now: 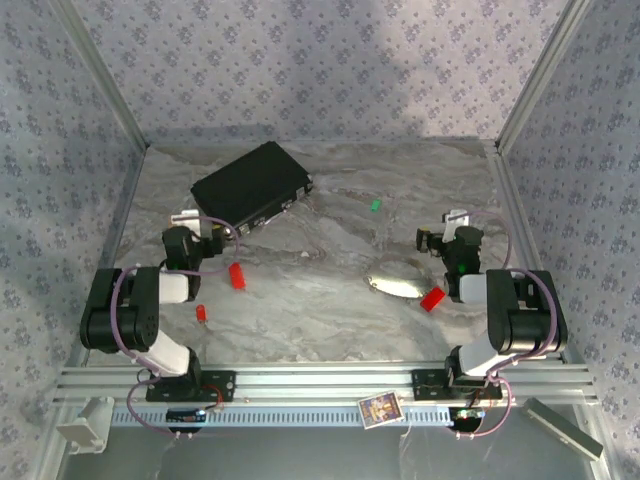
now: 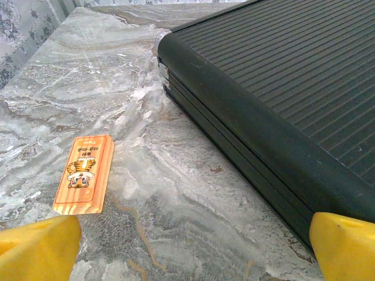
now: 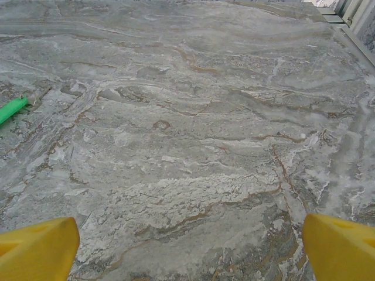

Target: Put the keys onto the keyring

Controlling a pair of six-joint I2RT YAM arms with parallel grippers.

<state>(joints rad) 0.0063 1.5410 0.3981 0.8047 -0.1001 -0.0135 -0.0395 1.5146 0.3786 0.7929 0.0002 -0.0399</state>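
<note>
1. Marble-patterned table (image 1: 330, 330) carries every item, seen from above.
2. Black box (image 1: 252, 185) lies flat at 11 o'clock from the table's centre.
3. Left gripper (image 2: 187, 254) faces the box's near edge, its yellow fingers (image 2: 38, 249) spread wide and empty.
4. Right gripper (image 3: 187, 249) hangs over bare marble, its fingers just as wide and holding nothing.
5. Keyring (image 1: 393, 286), a silvery oval, rests between 3 and 4 o'clock, well apart from the keys.
6. Two red blocks: one (image 1: 237, 275) at 9 o'clock, the other (image 1: 432, 299) just beside the keyring's right end.
7. Wooden tag (image 2: 84, 174) with a tiger print lies left of the box.
8. Green key (image 1: 375, 205) sits at 1 o'clock and red key (image 1: 201, 316) at 8 o'clock, both loose on the marble.
</note>
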